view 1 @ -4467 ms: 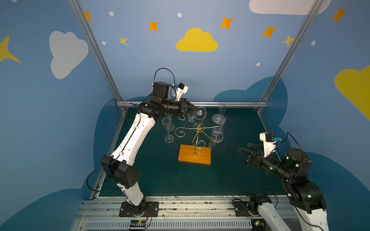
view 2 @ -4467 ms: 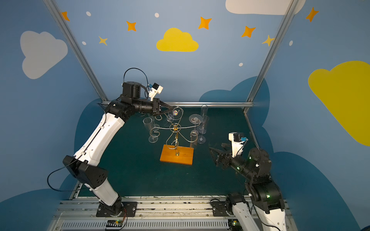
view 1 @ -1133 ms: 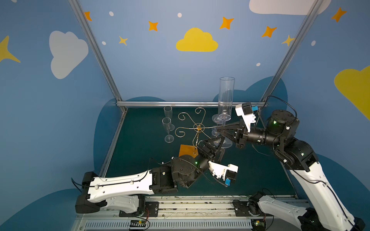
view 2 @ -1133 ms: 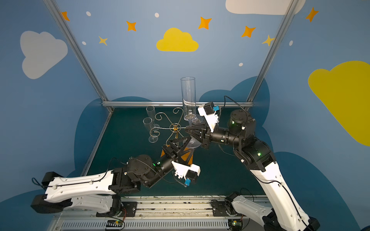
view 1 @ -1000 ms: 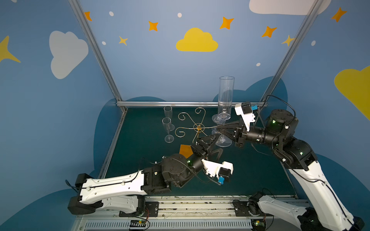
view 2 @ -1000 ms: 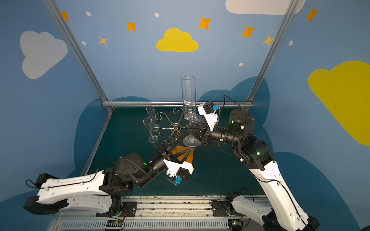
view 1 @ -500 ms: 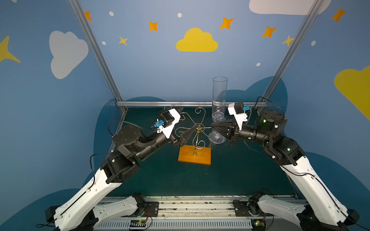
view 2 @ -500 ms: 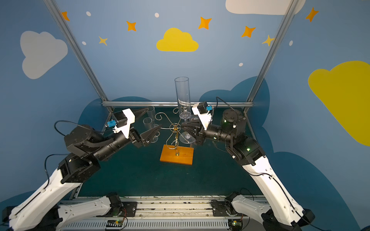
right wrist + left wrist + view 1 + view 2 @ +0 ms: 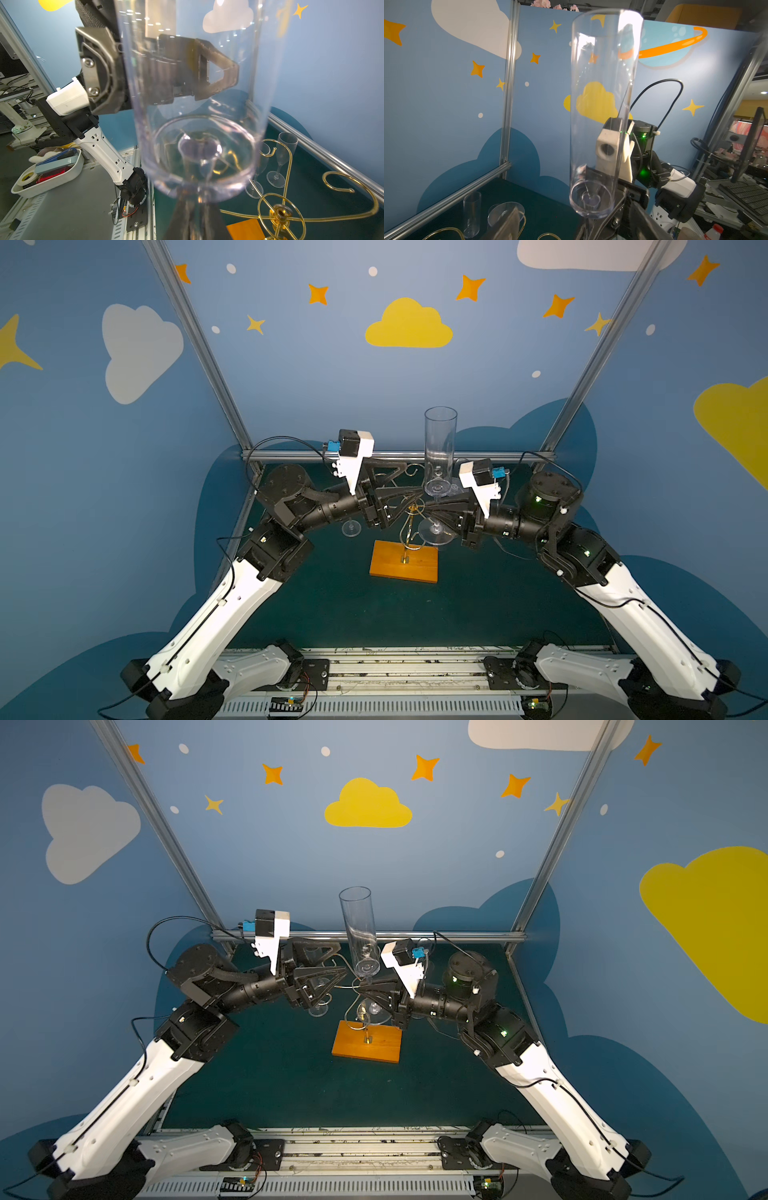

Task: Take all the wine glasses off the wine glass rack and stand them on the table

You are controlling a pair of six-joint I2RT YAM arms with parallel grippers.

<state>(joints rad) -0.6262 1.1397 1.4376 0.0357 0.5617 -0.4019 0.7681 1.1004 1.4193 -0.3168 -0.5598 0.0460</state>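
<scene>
Right claw (image 9: 434,508) is pressed together on the thin stem of the wine glass (image 9: 440,443). The bowl stands upright straight above this claw, the foot just below it. The stem pinch likely keeps the tall glass vertical and leaves the wide bowl free. The glass looks clear of the wine glass rack (image 9: 405,564), which stands on the surface (image 9: 332,614) just below and beside the right claw. Left claw (image 9: 412,477) is spread wide, level with the bowl's bottom and just beside it; contact can't be told. It is probably lined up to take the bowl. Spare glasses (image 9: 287,145) stand past the rack.
</scene>
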